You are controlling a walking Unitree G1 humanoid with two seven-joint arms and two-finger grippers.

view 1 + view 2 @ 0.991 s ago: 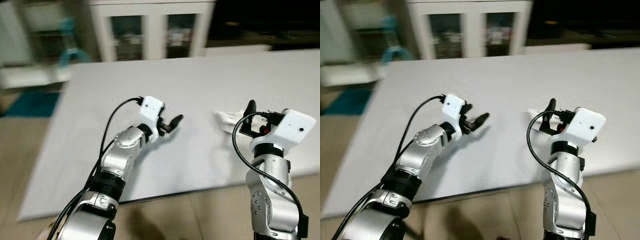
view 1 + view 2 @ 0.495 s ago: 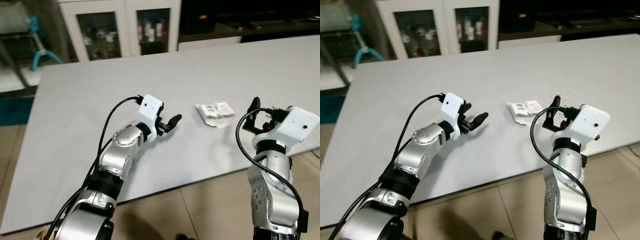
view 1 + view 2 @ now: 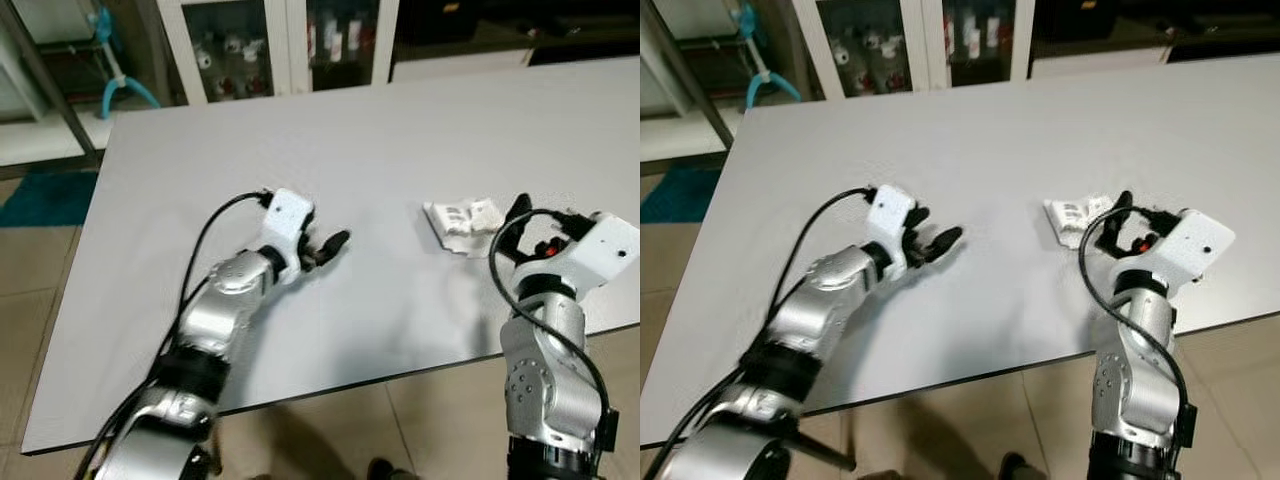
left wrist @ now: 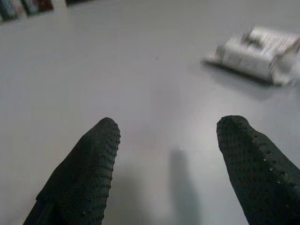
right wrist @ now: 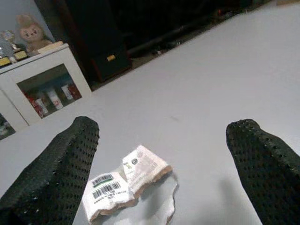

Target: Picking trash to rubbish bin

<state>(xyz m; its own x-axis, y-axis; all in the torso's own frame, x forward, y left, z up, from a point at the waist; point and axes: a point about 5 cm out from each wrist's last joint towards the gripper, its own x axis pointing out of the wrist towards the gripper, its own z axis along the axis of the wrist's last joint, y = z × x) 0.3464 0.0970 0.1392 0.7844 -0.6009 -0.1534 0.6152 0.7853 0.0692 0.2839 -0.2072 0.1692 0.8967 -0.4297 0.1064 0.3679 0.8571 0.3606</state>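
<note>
Trash (image 3: 461, 220): crumpled white paper wrapper, barcode label showing; lies flat on the table's right side, well back from the near edge.

Grey table (image 3: 400, 130); white glass-door cabinet (image 3: 290, 45) behind; beige tiled floor (image 3: 40, 260).

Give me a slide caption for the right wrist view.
Open right gripper poised near crumpled white wrapper on the grey table.

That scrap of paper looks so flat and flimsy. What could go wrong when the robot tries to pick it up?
The crumpled wrapper lies low on the smooth white table, so the right gripper, open just before it, might close above it or only push it along. It lies well back from the table's near edge, so a small nudge shouldn't slide it off. The left gripper, open too, hovers farther away.
</note>
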